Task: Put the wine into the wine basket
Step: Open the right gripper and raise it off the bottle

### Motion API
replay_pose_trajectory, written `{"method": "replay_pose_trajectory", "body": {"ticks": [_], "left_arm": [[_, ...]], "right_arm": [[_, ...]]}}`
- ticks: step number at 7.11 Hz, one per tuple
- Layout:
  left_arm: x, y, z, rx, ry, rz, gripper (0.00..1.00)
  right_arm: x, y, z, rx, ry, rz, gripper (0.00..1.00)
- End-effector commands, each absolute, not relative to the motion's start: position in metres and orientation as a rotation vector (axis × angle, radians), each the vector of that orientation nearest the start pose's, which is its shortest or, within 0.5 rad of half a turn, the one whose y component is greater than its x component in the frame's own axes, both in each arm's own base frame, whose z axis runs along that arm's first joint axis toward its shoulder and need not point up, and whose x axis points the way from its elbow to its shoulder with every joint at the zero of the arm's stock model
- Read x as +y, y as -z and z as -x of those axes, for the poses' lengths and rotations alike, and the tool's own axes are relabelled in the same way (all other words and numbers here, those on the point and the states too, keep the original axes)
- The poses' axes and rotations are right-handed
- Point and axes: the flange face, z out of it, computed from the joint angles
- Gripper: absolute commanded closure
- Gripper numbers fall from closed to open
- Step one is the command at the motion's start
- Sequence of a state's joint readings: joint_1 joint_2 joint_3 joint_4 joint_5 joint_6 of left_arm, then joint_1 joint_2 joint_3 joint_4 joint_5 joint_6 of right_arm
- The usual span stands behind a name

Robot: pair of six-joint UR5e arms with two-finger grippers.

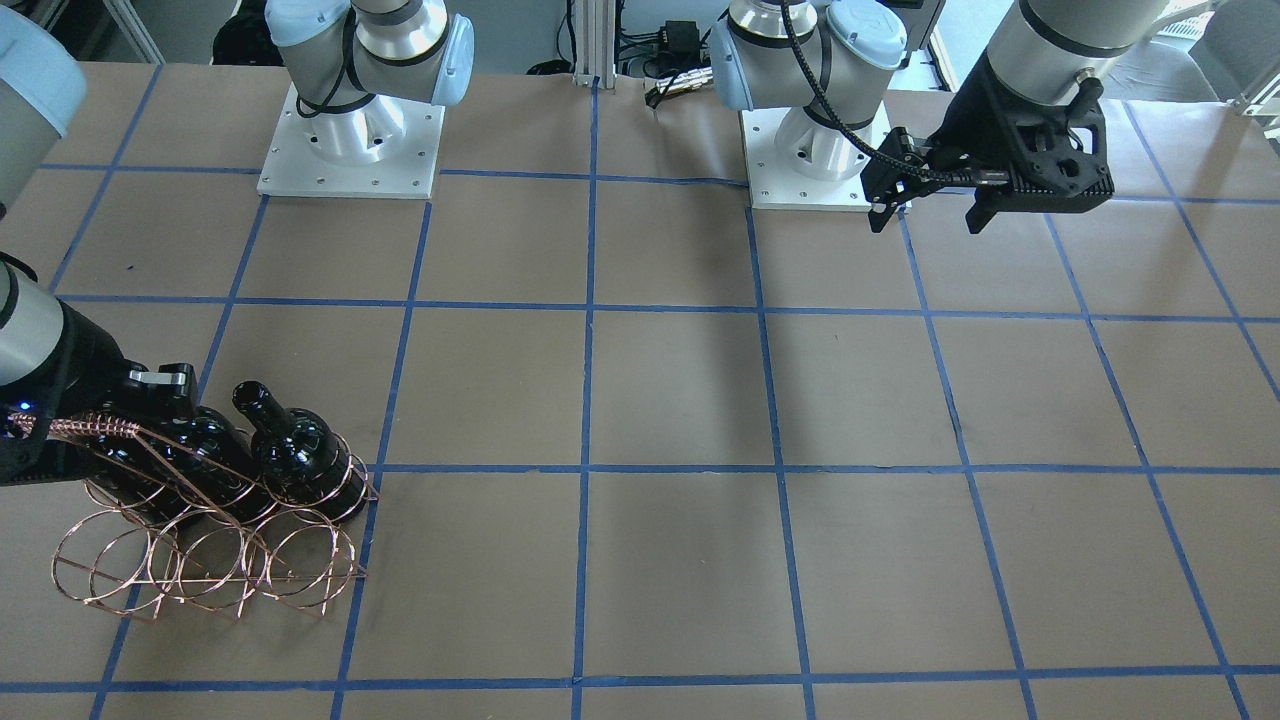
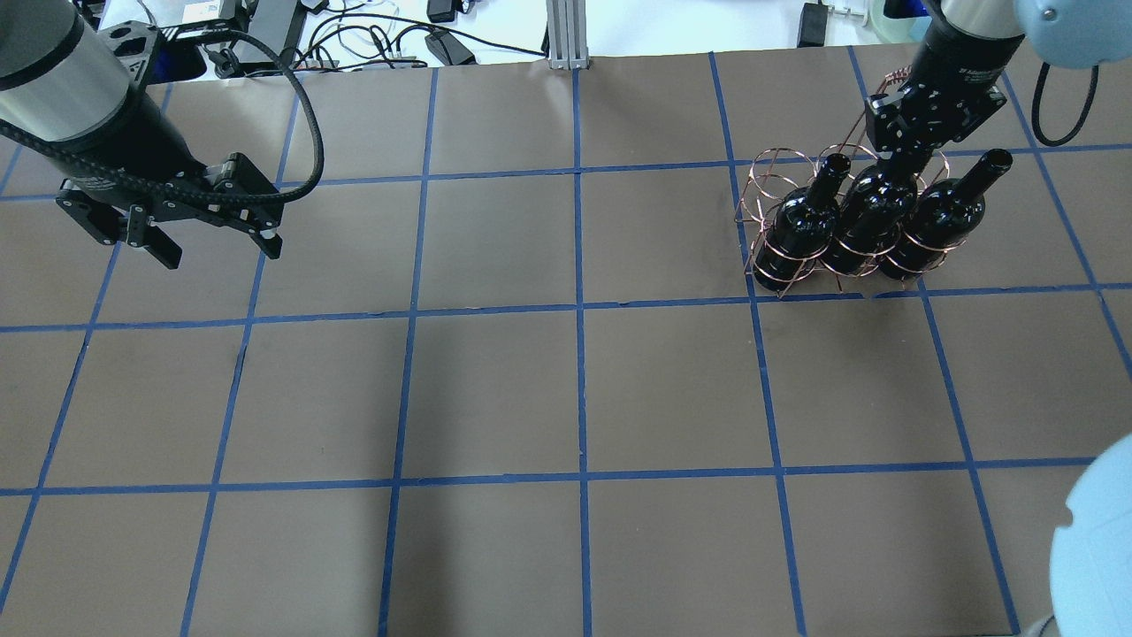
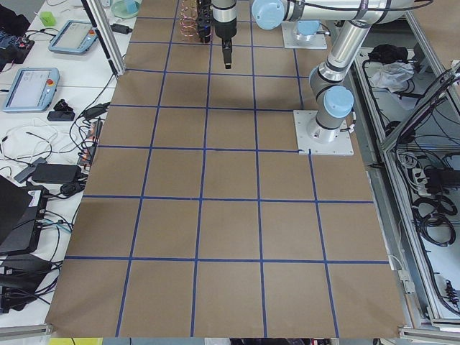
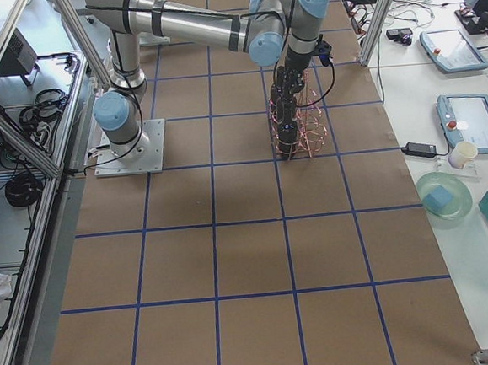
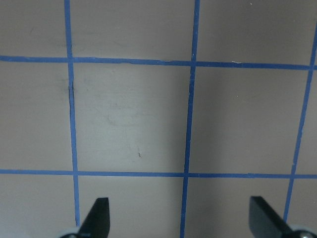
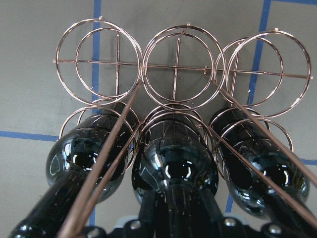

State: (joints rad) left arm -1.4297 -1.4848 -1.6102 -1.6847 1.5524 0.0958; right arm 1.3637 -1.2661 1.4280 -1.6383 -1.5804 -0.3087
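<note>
Three glossy near-black bottles stand tilted in the near row of the copper wire basket [image 2: 766, 170], at the table's far right. The wine bottle [image 2: 871, 221] is the middle one. My right gripper [image 2: 902, 157] is closed around its neck from above. In the right wrist view this bottle [image 6: 173, 168] sits in the middle ring of the basket [image 6: 178, 67], its neck running down between my fingers. The basket's far row of rings holds nothing. My left gripper [image 2: 221, 257] hangs open and empty over the table's far left, and shows in the left wrist view [image 5: 178, 213].
The other two bottles [image 2: 800, 226] [image 2: 942, 217] flank the middle one. The woven handle [image 1: 95, 428] crosses over the bottles beside my right wrist. Brown table with a blue tape grid [image 2: 579, 305]. Cables lie beyond the far edge [image 2: 371, 40].
</note>
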Motion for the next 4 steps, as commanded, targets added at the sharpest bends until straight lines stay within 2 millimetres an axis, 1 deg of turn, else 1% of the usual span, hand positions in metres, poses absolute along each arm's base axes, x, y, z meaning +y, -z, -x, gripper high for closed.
{"method": "replay_pose_trajectory", "body": {"ticks": [1, 2, 3, 4], "left_arm": [[-0.463, -0.498, 0.071, 3.165, -0.103, 0.071, 0.00], [-0.463, -0.498, 0.071, 3.165, -0.103, 0.074, 0.00], [-0.462, -0.497, 0.072, 3.167, -0.105, 0.069, 0.00], [-0.462, -0.498, 0.071, 3.165, -0.103, 0.071, 0.00]], "right_arm": [[-0.618, -0.394, -0.005, 3.123, -0.154, 0.152, 0.43], [-0.619, -0.396, -0.005, 3.125, -0.140, 0.145, 0.01], [-0.617, -0.409, -0.004, 3.142, -0.100, 0.150, 0.00], [-0.613, -0.429, -0.005, 3.148, -0.050, 0.150, 0.00]]}}
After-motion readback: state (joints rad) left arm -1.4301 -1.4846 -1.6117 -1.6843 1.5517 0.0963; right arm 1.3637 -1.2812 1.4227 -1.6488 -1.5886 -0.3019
